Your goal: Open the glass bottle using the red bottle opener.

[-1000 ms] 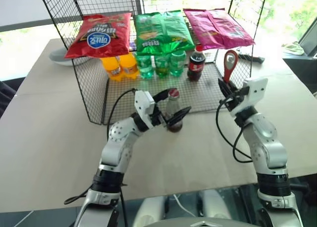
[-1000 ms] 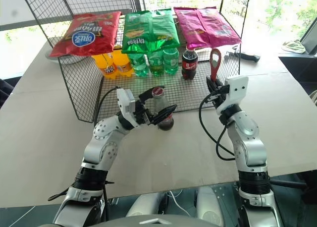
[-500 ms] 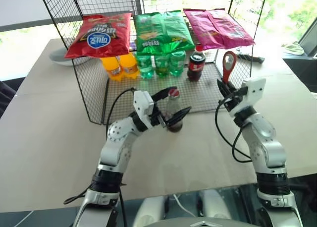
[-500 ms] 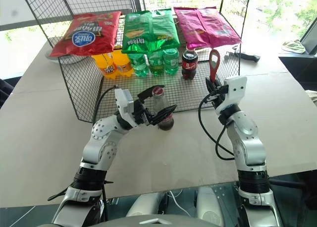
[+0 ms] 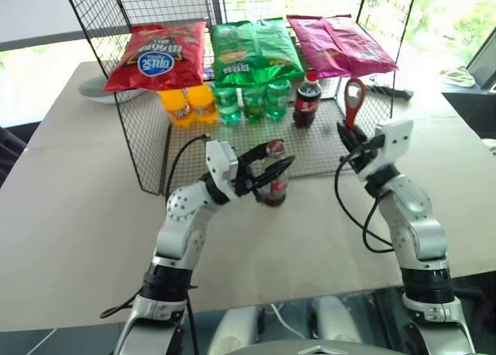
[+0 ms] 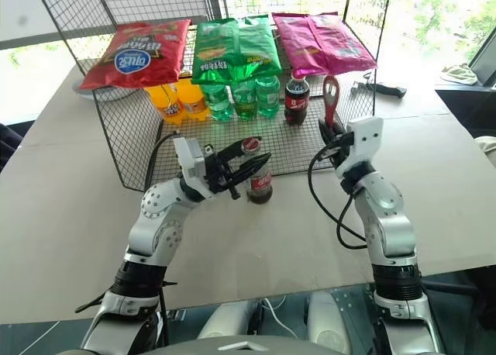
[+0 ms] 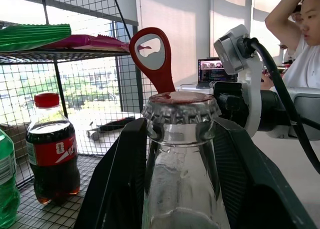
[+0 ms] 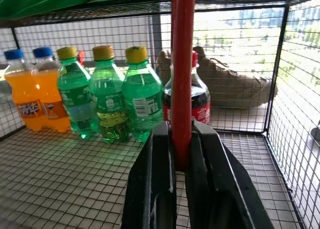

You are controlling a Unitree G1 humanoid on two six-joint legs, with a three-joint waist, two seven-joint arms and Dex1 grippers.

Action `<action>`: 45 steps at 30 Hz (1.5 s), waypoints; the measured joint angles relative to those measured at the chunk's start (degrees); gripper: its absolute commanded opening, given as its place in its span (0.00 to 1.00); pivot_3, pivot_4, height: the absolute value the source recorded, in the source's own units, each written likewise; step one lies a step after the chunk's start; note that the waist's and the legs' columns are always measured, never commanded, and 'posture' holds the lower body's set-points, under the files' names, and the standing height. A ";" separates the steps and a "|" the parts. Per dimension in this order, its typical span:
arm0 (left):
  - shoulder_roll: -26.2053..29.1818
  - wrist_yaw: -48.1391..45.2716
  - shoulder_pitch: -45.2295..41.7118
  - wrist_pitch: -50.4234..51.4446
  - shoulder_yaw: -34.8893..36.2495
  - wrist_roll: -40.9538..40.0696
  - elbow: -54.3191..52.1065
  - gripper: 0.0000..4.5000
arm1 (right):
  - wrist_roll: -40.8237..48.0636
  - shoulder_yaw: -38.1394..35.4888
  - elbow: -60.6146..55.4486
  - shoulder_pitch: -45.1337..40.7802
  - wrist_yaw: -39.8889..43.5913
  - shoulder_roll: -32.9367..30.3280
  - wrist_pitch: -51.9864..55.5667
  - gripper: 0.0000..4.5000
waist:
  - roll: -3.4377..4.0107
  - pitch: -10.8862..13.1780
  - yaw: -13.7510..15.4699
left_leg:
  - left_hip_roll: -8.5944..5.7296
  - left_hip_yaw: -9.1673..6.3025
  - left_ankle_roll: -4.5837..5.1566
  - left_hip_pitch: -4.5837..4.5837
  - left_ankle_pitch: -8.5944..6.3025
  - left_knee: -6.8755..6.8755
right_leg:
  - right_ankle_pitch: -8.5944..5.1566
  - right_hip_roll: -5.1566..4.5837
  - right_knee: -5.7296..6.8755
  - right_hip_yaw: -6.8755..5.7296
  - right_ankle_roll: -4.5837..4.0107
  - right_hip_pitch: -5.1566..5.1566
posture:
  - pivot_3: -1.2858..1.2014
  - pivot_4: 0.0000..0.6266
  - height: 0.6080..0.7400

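The glass bottle [image 5: 274,186] stands upright on the table at the front edge of the wire rack, dark cola in its lower half and a red crown cap [image 7: 181,106] on top. My left gripper [image 5: 279,156] is shut on its neck just below the cap, one black finger [image 7: 125,179] pressed against each side. To the right of the bottle, my right gripper [image 5: 350,134] is shut on the handle of the red bottle opener [image 5: 353,98]. The opener stands upright with its ring head [image 7: 151,51] up, apart from the cap.
The wire rack [image 5: 310,147] holds red [image 5: 155,56], green [image 5: 256,51] and pink [image 5: 337,43] chip bags on top. Orange bottles [image 5: 186,103], green bottles [image 5: 252,101] and a plastic cola bottle [image 5: 308,98] stand beneath. A person [image 7: 300,39] sits beyond my right arm.
The left gripper's fingers, spread wide around the bottle before, have closed in on its neck. The right arm and the opener have stayed about where they were.
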 measured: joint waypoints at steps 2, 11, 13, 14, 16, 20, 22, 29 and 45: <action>0.07 0.01 0.03 -0.09 0.00 0.00 0.00 0.32 | -3.05 2.53 0.00 0.59 2.12 -1.96 -3.02 0.00 | 0.00 0.00 0.01 | 0.00 0.00 0.00 0.00 0.00 0.00 | 0.00 0.00 -0.01 0.00 0.00 0.00 | 0.52 0.24 1.00; 0.57 0.63 0.01 -0.11 0.02 -0.01 0.13 0.32 | -13.93 9.25 2.74 1.50 4.89 -4.81 -16.85 0.00 | -0.03 -0.02 0.03 | 0.02 -0.02 -0.01 0.10 0.00 0.02 | 0.00 0.01 -0.01 -0.01 0.00 0.12 | 0.52 0.24 1.00; 0.58 0.79 -0.28 0.11 0.02 -0.07 0.41 0.32 | -13.90 9.22 3.35 1.54 4.41 -3.53 -16.94 0.00 | -0.03 -0.02 0.04 | 0.02 -0.02 -0.01 0.11 0.00 0.02 | 0.00 0.01 -0.01 -0.01 0.00 0.12 | 0.52 0.24 1.00; 0.59 0.78 -0.51 0.23 0.01 -0.11 0.59 0.32 | -13.86 9.23 3.53 1.56 4.34 -3.18 -16.94 0.00 | -0.03 -0.02 0.04 | 0.02 -0.02 -0.01 0.11 0.00 0.02 | 0.00 0.01 -0.01 -0.01 0.00 0.12 | 0.52 0.24 1.00; 0.65 0.74 -0.61 0.28 0.01 -0.15 0.69 0.32 | -13.73 9.06 3.71 1.60 4.17 -2.79 -16.94 0.00 | -0.03 -0.02 0.04 | 0.02 -0.02 -0.01 0.11 0.00 0.02 | 0.00 0.01 -0.01 -0.01 0.00 0.13 | 0.52 0.24 1.00; 0.65 0.76 -0.97 0.10 0.00 -0.03 1.26 0.53 | -13.70 8.37 3.77 1.69 3.96 -2.76 -16.94 0.00 | -0.03 -0.03 0.06 | 0.02 -0.03 -0.01 0.13 0.00 0.03 | 0.00 0.01 -0.01 -0.02 0.00 0.15 | 0.52 0.24 1.00; 0.94 1.08 -0.84 0.29 0.01 0.78 3.22 0.70 | -13.69 8.29 3.77 1.91 3.94 -2.76 -16.94 0.00 | -0.02 -0.02 0.05 | 0.02 -0.04 -0.01 0.12 0.00 0.02 | 0.00 0.03 0.00 -0.02 0.00 0.14 | 0.52 0.24 1.00; 0.73 0.89 -0.59 0.35 0.13 0.44 4.56 0.80 | -13.69 7.86 3.81 2.80 3.87 -2.63 -16.93 0.00 | -0.02 -0.02 0.05 | 0.02 -0.04 -0.01 0.04 0.00 -0.01 | 0.00 0.02 -0.07 -0.02 0.00 0.10 | 0.52 0.24 1.00; 0.38 -1.63 0.16 0.14 0.67 -1.33 4.61 0.80 | -13.69 7.42 4.80 2.79 3.93 -2.45 -16.96 0.00 | -0.02 -0.01 0.05 | 0.02 -0.04 -0.01 0.04 0.00 0.00 | 0.00 0.02 -0.07 -0.03 0.00 0.11 | 0.52 0.24 1.00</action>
